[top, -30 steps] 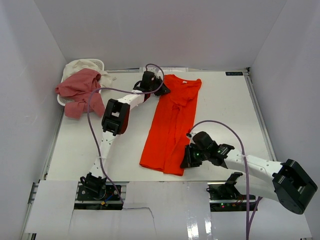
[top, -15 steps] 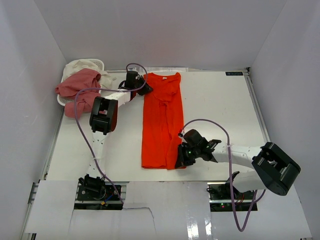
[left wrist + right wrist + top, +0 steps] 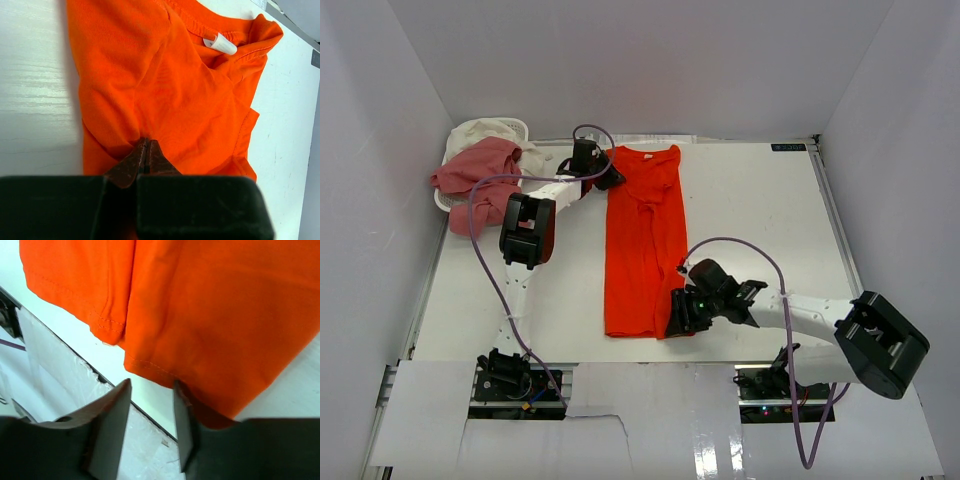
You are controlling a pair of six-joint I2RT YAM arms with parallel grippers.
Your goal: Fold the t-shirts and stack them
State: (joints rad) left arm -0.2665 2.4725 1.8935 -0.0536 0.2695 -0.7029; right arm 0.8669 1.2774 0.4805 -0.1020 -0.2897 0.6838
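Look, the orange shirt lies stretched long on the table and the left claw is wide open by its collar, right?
Not quite. The orange shirt does lie stretched long on the table, but the left claw is shut, pinching its fabric near the collar. The left wrist view shows it.

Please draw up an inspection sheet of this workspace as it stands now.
Surface: white table, bare right of the shirt.
Job's things: orange shirt lies flat as a long narrow strip, collar at the far end; pink shirt hangs crumpled over the basket; cream shirt is bunched behind it.
Clutter: white basket in the far left corner.
Grippers: left gripper is shut on the orange shirt near the collar; right gripper is open at the near hem.
Cables: left cable and right cable, both purple, loop freely above the table.
Surroundings: plain white walls on three sides.
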